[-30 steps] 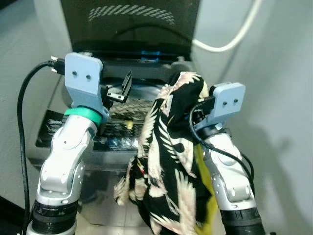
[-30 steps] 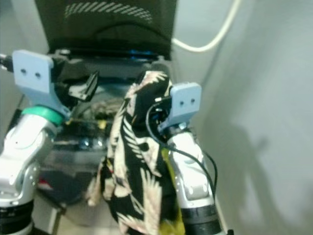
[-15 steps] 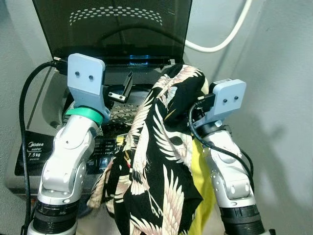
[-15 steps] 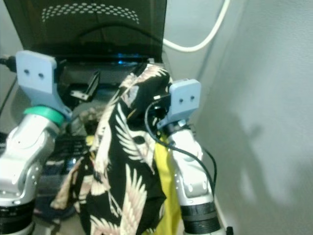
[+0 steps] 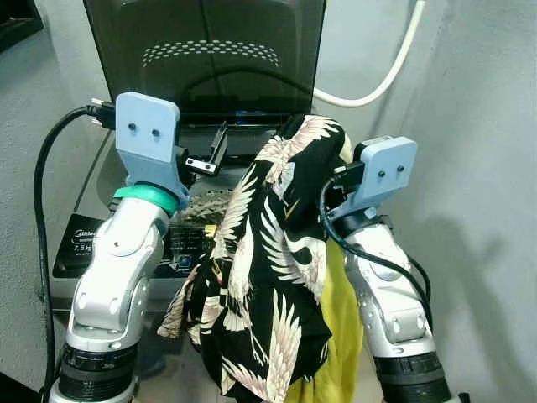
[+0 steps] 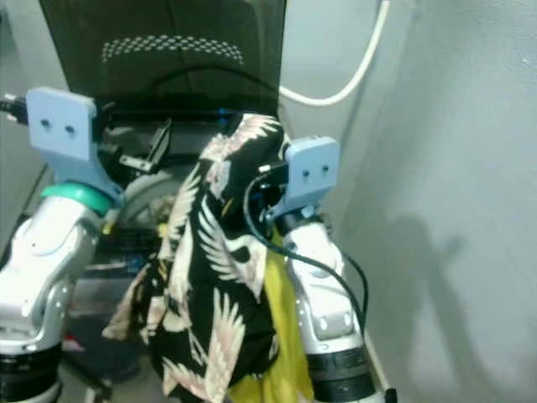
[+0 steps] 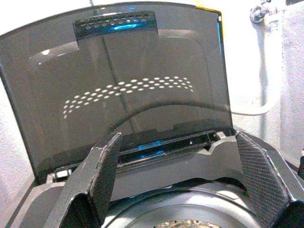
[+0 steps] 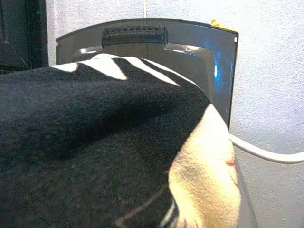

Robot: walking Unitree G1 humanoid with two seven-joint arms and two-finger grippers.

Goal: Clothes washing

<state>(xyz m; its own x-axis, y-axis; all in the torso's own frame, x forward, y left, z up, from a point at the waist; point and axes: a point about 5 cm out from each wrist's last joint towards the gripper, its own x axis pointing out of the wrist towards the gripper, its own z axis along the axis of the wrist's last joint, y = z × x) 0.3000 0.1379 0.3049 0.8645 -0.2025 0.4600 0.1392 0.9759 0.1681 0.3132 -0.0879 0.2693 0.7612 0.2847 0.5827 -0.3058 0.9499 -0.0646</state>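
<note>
A top-loading washing machine (image 5: 84, 243) stands before me with its dark lid (image 5: 210, 59) raised. My left gripper (image 5: 214, 151) is open above the drum (image 7: 190, 213), its two black fingers (image 7: 104, 166) spread wide with nothing between them. A black shirt with a cream bird print (image 5: 268, 252) hangs in a bunch from my right gripper (image 5: 319, 151), just at the drum's right rim. The cloth covers that gripper's fingers and drapes over the right wrist camera (image 8: 95, 142). A yellow garment (image 5: 340, 327) hangs behind the shirt along my right forearm.
A pale wall (image 5: 478, 168) stands close on the right, and a white hose (image 5: 386, 75) runs along it behind the lid. A black cable (image 5: 38, 193) loops from my left wrist. Another grey wall closes the left side.
The camera has shifted, so more of the raised lid shows. Both arms keep about the same pose. The shirt has swung and hangs wider, and more of the yellow garment shows.
</note>
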